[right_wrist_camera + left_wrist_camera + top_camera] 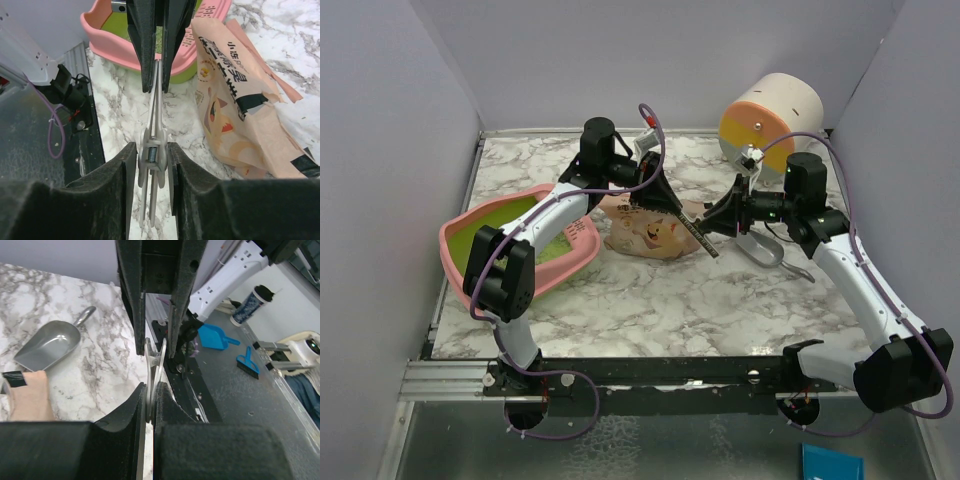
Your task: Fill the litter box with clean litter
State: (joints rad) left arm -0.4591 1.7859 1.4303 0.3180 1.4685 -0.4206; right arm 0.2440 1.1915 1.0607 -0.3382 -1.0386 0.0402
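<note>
Lying flat, pouch [645,235] long axis litter box [448,245] to scoop [760,248] | left tool [156,342] pinches white piece [151,375] | right tool [157,85] clamps clip [152,150]

A white, grey-veined marble table [650,300] spreads beneath both pairs of jaws. Plain pale lavender walls [380,150] stand behind and to either side of them. Beyond the left jaws' tips, a lower dark grey surface [260,410] carries a blue dustpan [212,336], a blue brush [247,362] and a patterned cup [252,305]. The light is soft and even.

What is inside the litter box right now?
Only bare yellow-green floor shows inside the litter box; no granules visible. The left arm crosses over it, hiding the rest.
</note>
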